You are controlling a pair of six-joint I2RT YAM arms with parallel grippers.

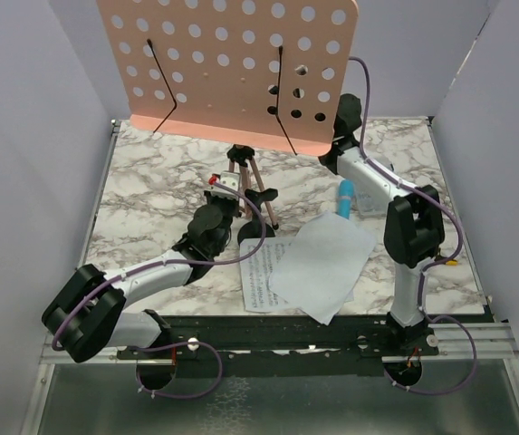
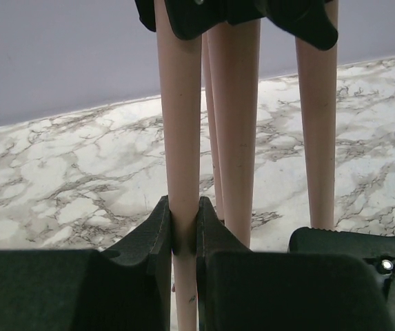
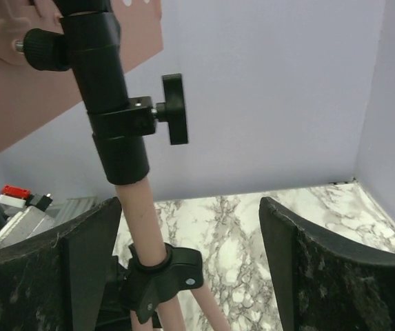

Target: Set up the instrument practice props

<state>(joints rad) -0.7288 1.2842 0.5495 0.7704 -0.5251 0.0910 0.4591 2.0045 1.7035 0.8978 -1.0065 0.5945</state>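
Marble-patterned tabletop (image 1: 150,181) from above: pink hole-dotted music stand (image 1: 232,63) upright at the back, 2 white sheet-music pages (image 1: 318,267) flat near the arm bases, blue toy microphone (image 1: 344,199) just beyond them. Left wrist: left gripper (image 2: 184,221) clamps 1 thin pink tripod leg (image 2: 180,124). Right wrist: right gripper (image 3: 190,227) spread wide, gripping nothing, the stand's pink pole (image 3: 138,227) between its fingers

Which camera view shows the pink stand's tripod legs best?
The left wrist view: the tripod legs fill it, one clamped in the left claw. The top view shows them small; the right wrist view only their tops.
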